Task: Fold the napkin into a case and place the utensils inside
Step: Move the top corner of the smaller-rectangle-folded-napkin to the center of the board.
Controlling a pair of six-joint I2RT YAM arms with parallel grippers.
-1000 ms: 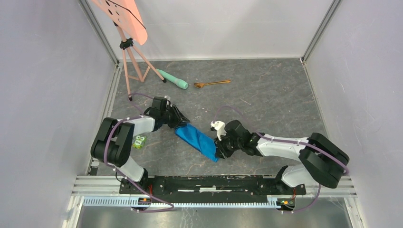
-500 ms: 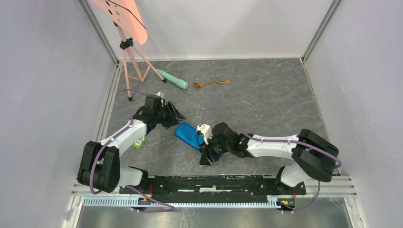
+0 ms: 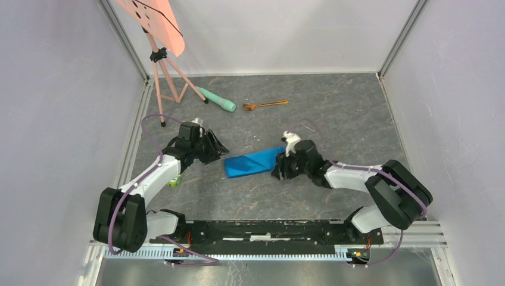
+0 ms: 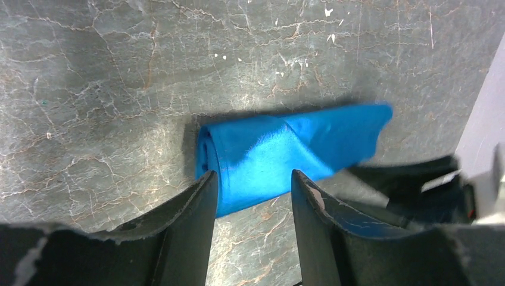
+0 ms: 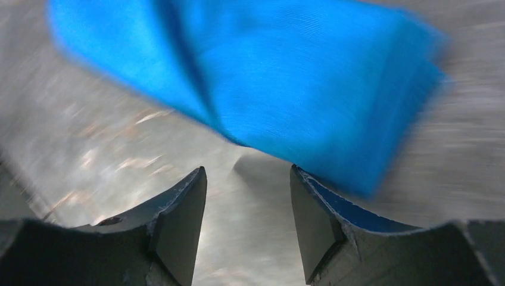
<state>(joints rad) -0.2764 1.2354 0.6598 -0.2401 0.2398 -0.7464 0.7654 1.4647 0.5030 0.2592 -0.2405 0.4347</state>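
The left gripper [image 3: 218, 147] and the right gripper [image 3: 279, 171] were both spread, gripping nothing. The folded napkin [image 3: 253, 162] lay between them, just ahead of each one's fingertips.

Motion is smearing the whole right wrist view, but the napkin [image 5: 268, 89] is still showing a diagonal fold there and is running off the top edge. In the left wrist view, the left gripper [image 4: 253, 176] is covering the cloth's near edge. From above, the utensils [image 3: 266, 105] near the far edge of the table [image 3: 345, 119] are appearing in plain view.
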